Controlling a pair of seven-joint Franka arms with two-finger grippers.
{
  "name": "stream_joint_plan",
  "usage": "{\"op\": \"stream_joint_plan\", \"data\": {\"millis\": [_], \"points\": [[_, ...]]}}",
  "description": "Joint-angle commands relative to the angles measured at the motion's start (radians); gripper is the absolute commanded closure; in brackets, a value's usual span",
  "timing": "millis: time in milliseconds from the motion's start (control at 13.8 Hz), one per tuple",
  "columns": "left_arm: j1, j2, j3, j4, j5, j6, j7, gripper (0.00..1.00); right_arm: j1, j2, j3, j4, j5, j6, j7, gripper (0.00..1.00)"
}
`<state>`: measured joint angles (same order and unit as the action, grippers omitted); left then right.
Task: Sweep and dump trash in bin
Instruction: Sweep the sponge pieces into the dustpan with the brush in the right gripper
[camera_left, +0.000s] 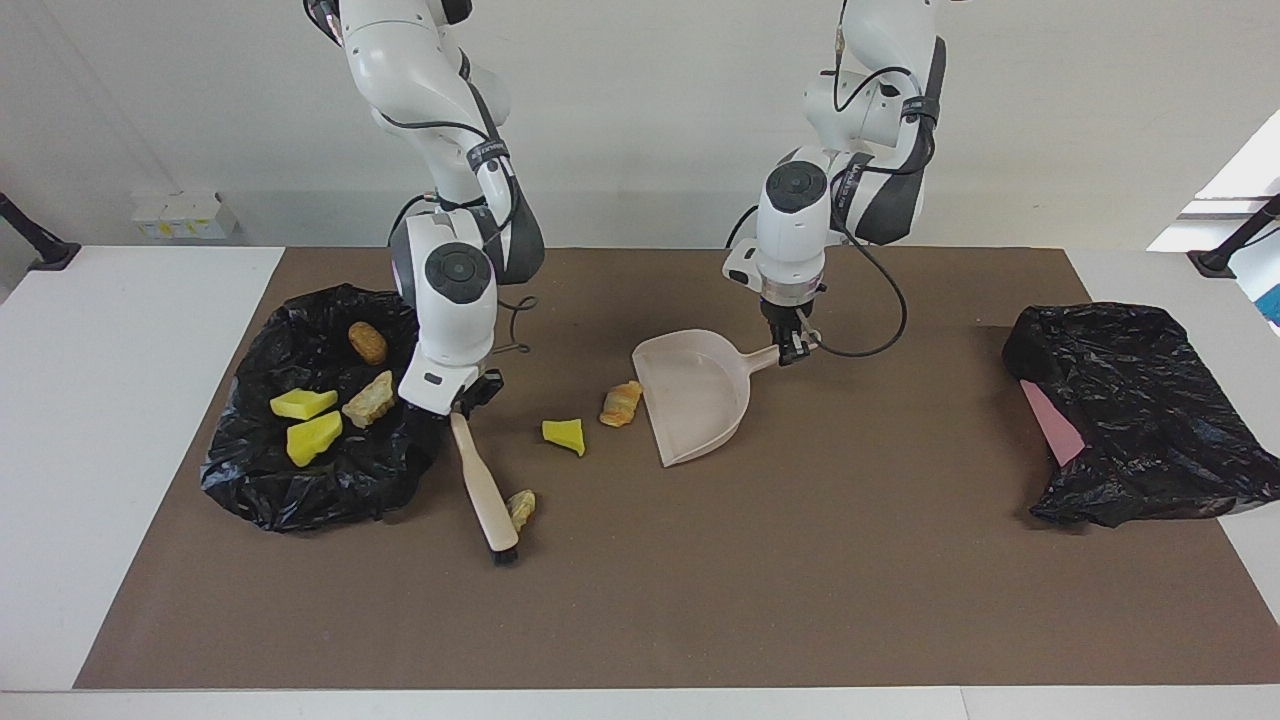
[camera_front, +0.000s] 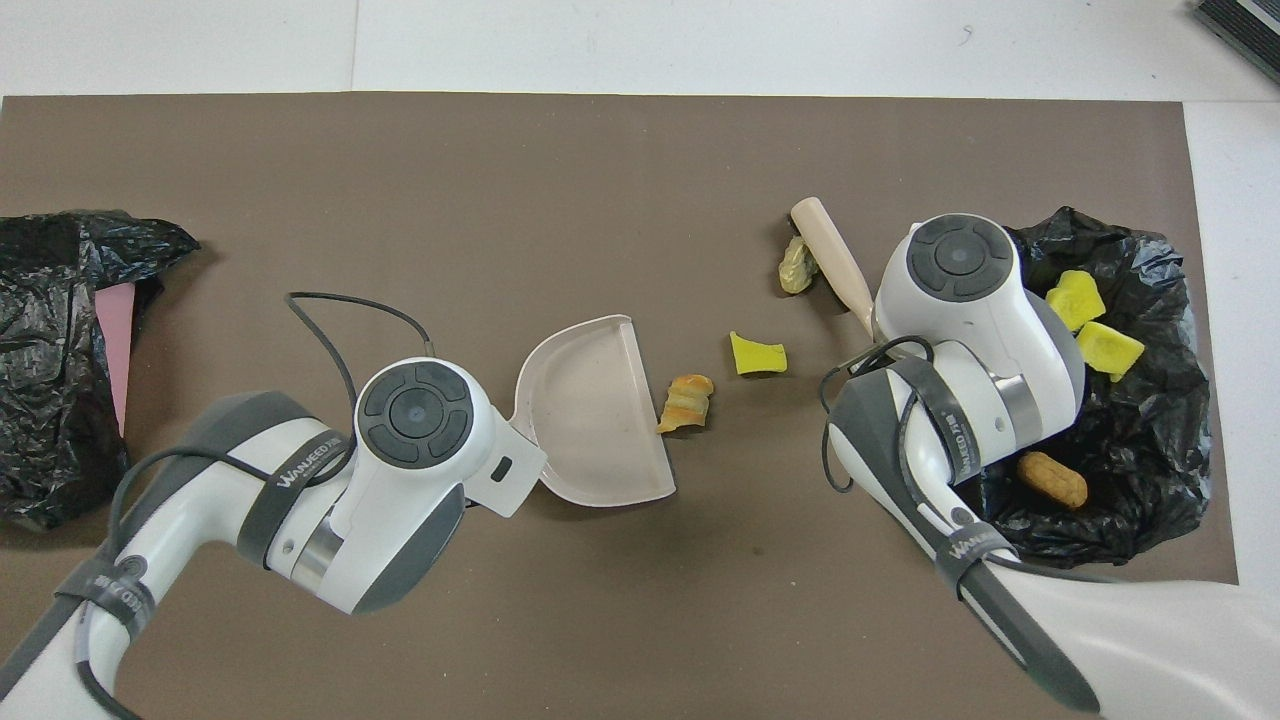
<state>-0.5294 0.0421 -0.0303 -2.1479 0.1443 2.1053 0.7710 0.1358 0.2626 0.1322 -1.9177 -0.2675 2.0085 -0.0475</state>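
Note:
My right gripper (camera_left: 452, 405) is shut on the handle of a beige brush (camera_left: 482, 485); its dark bristles rest on the mat. A tan scrap (camera_left: 521, 507) touches the brush head. A yellow scrap (camera_left: 563, 435) and an orange-brown scrap (camera_left: 621, 403) lie between the brush and the beige dustpan (camera_left: 695, 395); the orange-brown one is at the pan's mouth. My left gripper (camera_left: 792, 347) is shut on the dustpan's handle. In the overhead view the brush (camera_front: 835, 265), dustpan (camera_front: 590, 410) and loose scraps (camera_front: 757, 355) show, while both grippers are hidden under their wrists.
A spread black bag (camera_left: 300, 490) at the right arm's end holds two yellow chunks (camera_left: 303, 403), a tan lump (camera_left: 369, 399) and a brown lump (camera_left: 367, 342). A second black bag (camera_left: 1140, 400) with a pink sheet (camera_left: 1050, 420) lies at the left arm's end.

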Motion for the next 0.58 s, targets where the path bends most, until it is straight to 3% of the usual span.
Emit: {"op": "stream_joint_plan", "data": {"millis": [0, 290, 507], "points": [[-0.032, -0.044, 0.012, -0.052, 0.011, 0.027, -0.044, 1.0, 0.047, -0.071, 0.004, -0.055, 0.121, -0.107, -0.006, 1.0], [-0.034, -0.045, 0.012, -0.052, 0.008, 0.028, -0.047, 1.0, 0.064, -0.086, 0.006, -0.058, 0.302, -0.175, 0.122, 1.0], [-0.034, -0.054, 0.012, -0.069, 0.008, 0.03, -0.039, 1.0, 0.137, -0.089, 0.006, -0.055, 0.431, -0.175, 0.277, 1.0]]}}
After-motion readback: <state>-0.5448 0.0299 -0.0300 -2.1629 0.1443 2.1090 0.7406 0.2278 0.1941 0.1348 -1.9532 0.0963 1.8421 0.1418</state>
